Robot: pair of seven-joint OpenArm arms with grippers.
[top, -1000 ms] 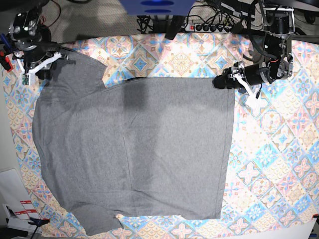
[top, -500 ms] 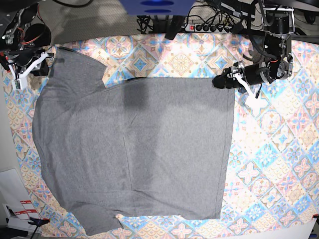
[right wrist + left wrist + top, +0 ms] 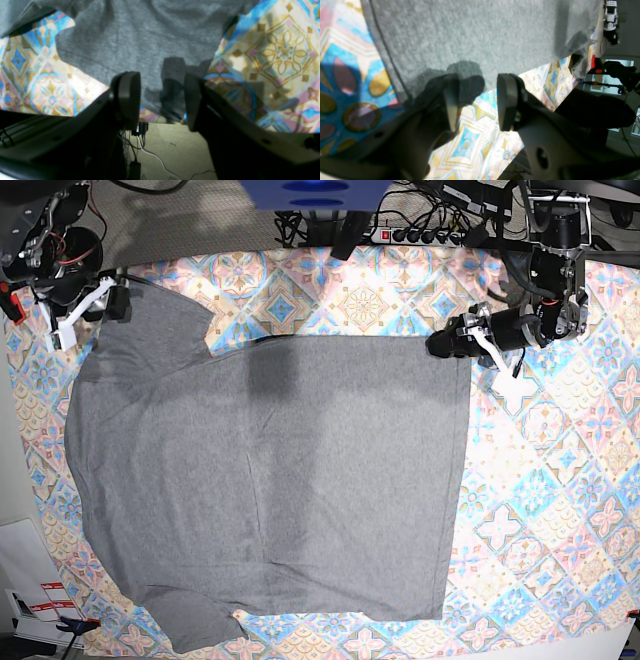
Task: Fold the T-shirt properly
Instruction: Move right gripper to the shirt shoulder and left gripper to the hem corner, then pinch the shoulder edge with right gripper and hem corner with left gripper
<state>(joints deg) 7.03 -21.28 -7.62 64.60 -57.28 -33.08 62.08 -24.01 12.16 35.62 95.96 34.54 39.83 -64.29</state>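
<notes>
The heather-grey T-shirt [image 3: 270, 480] lies spread flat on the patterned cloth, one sleeve at the top left and one at the bottom left. My left gripper [image 3: 440, 343] is at the shirt's top right corner. In the left wrist view it [image 3: 477, 100] is open, with the shirt's edge [image 3: 470, 37] reaching in between the fingertips. My right gripper [image 3: 118, 302] is at the top left sleeve. In the right wrist view it [image 3: 161, 100] is open and straddles the sleeve's edge [image 3: 150, 37], not closed on it.
The colourful tile-patterned cloth [image 3: 560, 500] covers the table. A power strip [image 3: 420, 235] and cables lie beyond the left edge. Papers [image 3: 30, 600] lie off the front left corner. The right wrist view shows the floor with cables [image 3: 155, 150] below the table edge.
My right gripper swung out to the left, then came back right onto the top left sleeve. The left gripper and the shirt have stayed put.
</notes>
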